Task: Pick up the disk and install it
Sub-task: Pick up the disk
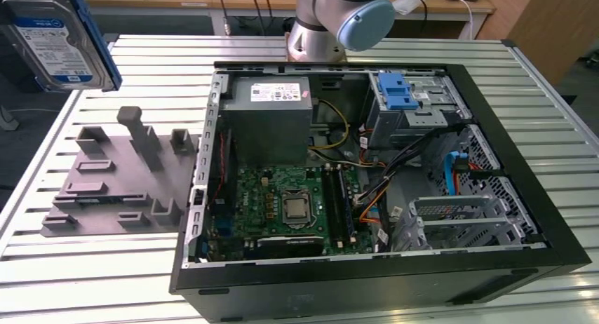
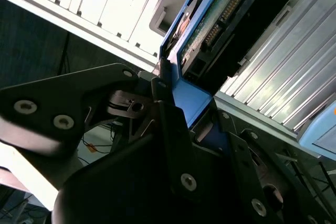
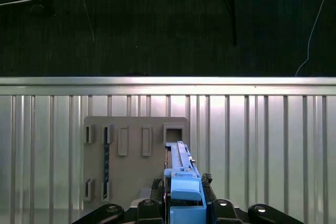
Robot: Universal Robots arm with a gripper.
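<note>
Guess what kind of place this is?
Probably a robotics lab or test cell: an open computer case lies on a slatted metal table beside a grey slotted fixture plate, the arm's base stands behind the case, and wooden desks with cables sit further back.

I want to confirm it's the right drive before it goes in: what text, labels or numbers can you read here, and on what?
No text here can be read.
Label on the disk, held in the hand: print too small to read.
White sticker on the grey box: too small to read.
Motherboard markings: too small to read.
</note>
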